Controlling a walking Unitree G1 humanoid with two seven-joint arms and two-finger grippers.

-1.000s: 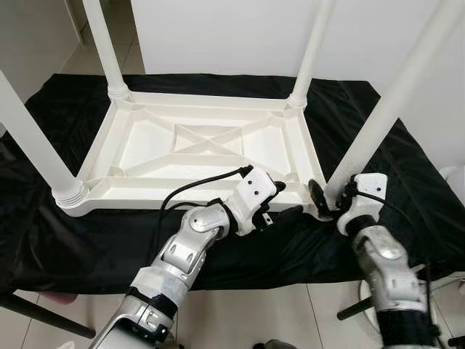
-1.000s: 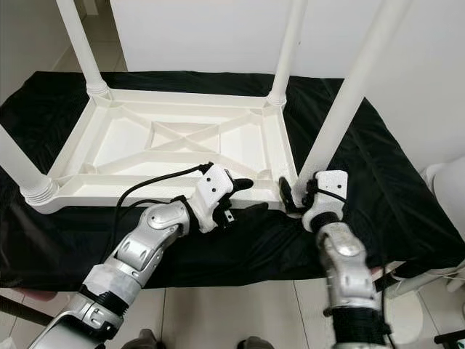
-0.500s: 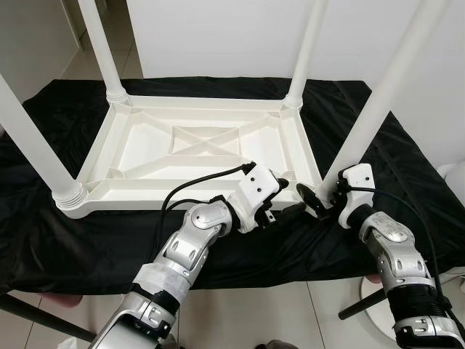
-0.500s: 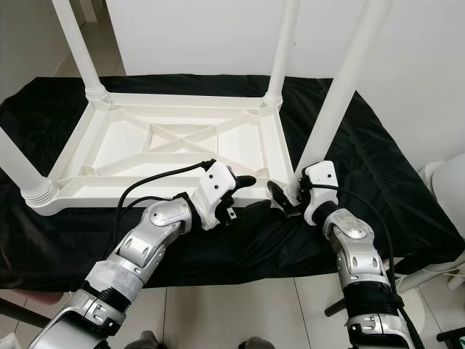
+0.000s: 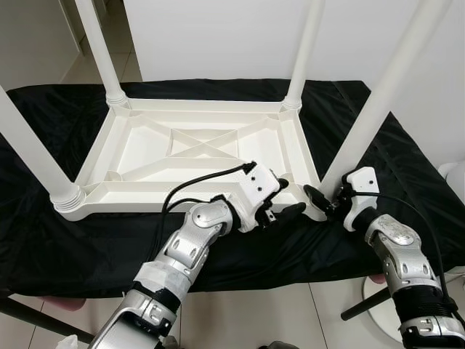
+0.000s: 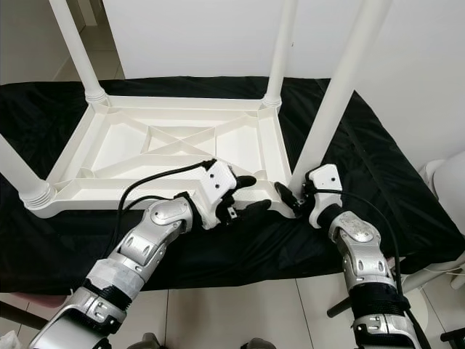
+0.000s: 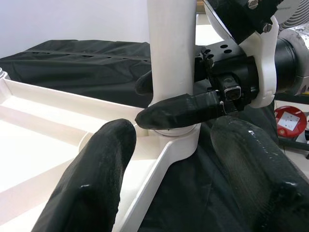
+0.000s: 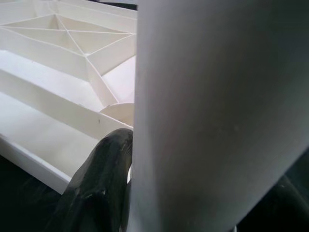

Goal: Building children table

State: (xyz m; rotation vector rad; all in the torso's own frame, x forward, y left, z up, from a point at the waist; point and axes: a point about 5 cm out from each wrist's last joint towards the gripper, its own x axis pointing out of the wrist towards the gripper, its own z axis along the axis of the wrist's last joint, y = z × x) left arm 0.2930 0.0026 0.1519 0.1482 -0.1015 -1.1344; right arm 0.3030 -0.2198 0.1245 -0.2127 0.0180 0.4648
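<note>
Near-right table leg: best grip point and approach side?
Low on the near-right leg, just above its collar at the tabletop corner, coming from the robot's side. The leg is a smooth upright round tube, so two fingers can straddle it there. The right gripper already has its fingers around that spot; the left gripper sits open at the frame's near edge.

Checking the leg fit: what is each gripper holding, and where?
Right gripper clasps the near-right table leg at its base; left gripper is open, holding nothing.
</note>
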